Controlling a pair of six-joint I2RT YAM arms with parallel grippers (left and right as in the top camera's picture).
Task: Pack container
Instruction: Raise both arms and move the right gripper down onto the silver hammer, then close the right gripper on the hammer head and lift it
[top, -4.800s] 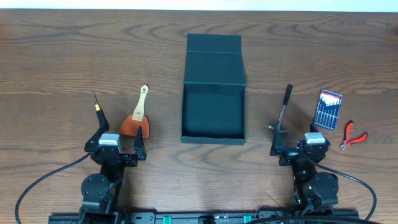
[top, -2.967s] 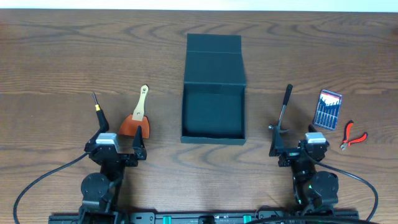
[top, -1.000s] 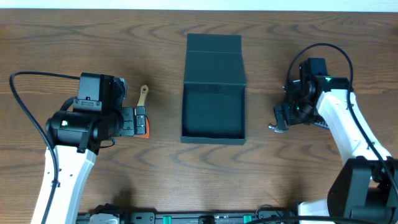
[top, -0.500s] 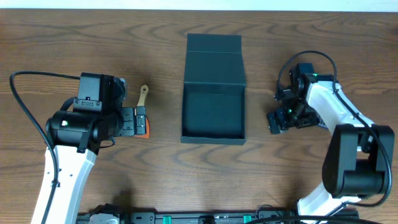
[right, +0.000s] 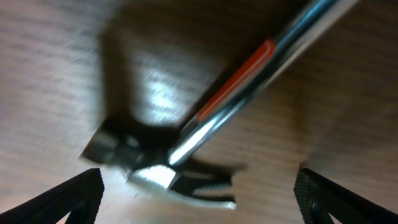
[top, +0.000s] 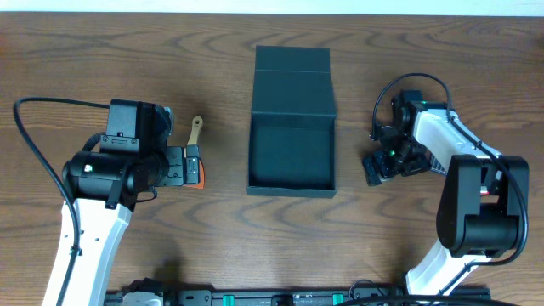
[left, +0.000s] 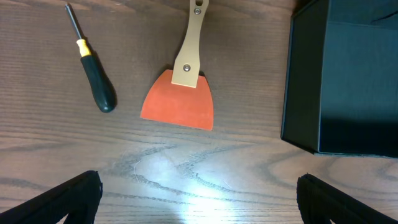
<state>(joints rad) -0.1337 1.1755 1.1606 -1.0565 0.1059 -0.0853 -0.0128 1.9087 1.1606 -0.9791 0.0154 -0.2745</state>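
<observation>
The container (top: 291, 157) sits at the middle of the counter (top: 85, 68), midway between its left and right edges. It is a dark teal-green, matte, roughly square box. It stands open, and its lid (top: 293, 89), the same colour, is folded flat back toward the far edge. The inside shows only bare dark floor.

The left claw (top: 192, 166) hangs toward the left edge with its fingers wide apart, gripping nothing. It is over the orange blade of a tan-handled scraper (left: 180, 102). A black-handled screwdriver (left: 93, 81) lies further left, clear of the scraper.

The right claw (top: 378, 166) is just right of the container's right wall, low over a chrome-shafted hammer (right: 205, 124). The wrist view is blurred, but both fingers stand apart at either side, not touching the shaft.
</observation>
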